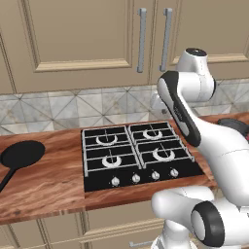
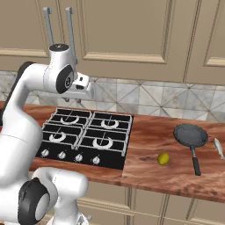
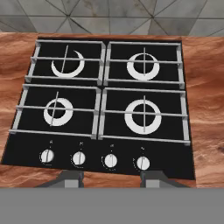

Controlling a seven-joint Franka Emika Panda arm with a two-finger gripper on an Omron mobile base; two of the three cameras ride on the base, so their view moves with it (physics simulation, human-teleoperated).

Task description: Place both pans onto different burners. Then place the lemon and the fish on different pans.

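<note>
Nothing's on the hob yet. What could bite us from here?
1. The pans sit far apart: black pan left of the hob, grey pan far right. Long swings or base moves for each.
2. Both have long thin handles; a handle grasp may let the pan tilt.
3. The lemon is round and could roll when pinched; the fish lies close to the grey pan and could get knocked.

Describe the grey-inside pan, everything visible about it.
The grey pan is round and shallow, with a dark rim, a grey, metal-looking inside and a long thin black handle that points toward the counter's front edge. It sits flat and empty on the wooden counter, right of the hob. The lemon lies apart to its front left, the fish to its right. Nothing but the counter touches it.
</note>
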